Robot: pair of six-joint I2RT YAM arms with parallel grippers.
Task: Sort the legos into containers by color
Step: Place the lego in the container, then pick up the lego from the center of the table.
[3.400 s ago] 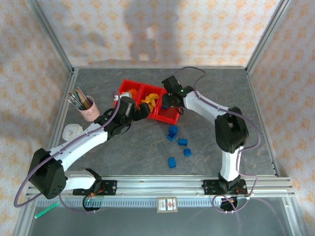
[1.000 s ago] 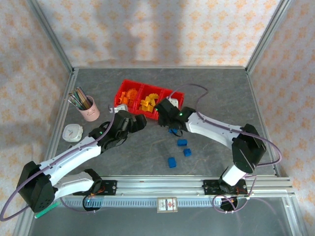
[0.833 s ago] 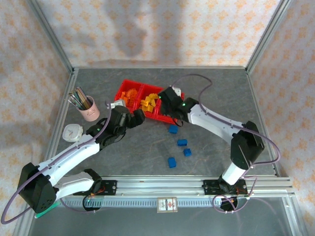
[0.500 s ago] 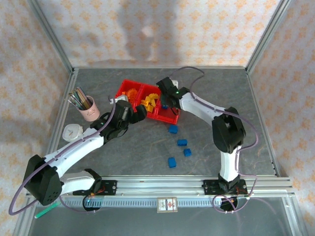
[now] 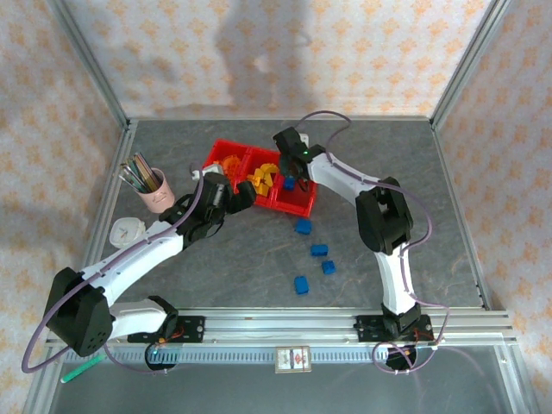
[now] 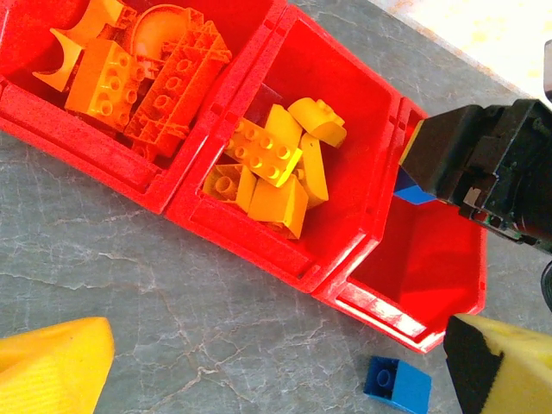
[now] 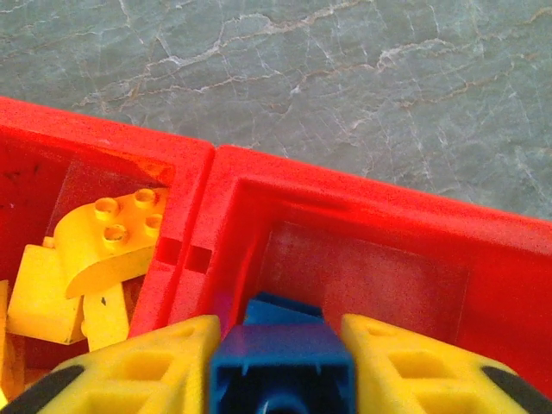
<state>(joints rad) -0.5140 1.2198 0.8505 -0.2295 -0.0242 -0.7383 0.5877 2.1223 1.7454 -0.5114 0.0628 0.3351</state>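
The containers [image 5: 298,207] are three joined red bins. Orange legos [image 6: 147,78] fill the left bin, yellow legos [image 6: 276,164] the middle one. My right gripper [image 5: 289,175] hangs over the right bin, shut on a blue lego [image 7: 280,366] between its yellow fingers [image 7: 142,366]. Another blue piece [image 7: 285,308] lies just beneath it inside that bin [image 7: 362,276]. My left gripper [image 6: 280,371] stands open over bare table just in front of the tray [image 6: 259,235], holding nothing. A blue lego [image 6: 397,384] lies near its right finger. Several blue legos [image 5: 320,250] rest on the table.
A pink cup with pens [image 5: 153,188] stands at the left, a white round object [image 5: 128,231] in front of it. Metal frame rails [image 5: 285,321] run along the near edge and up the sides. Open grey tabletop [image 5: 414,172] lies to the right of the tray.
My right gripper has risen from the loose blue legos on the table and carried one back over the right bin. My left gripper has drifted a little toward the tray, still open.
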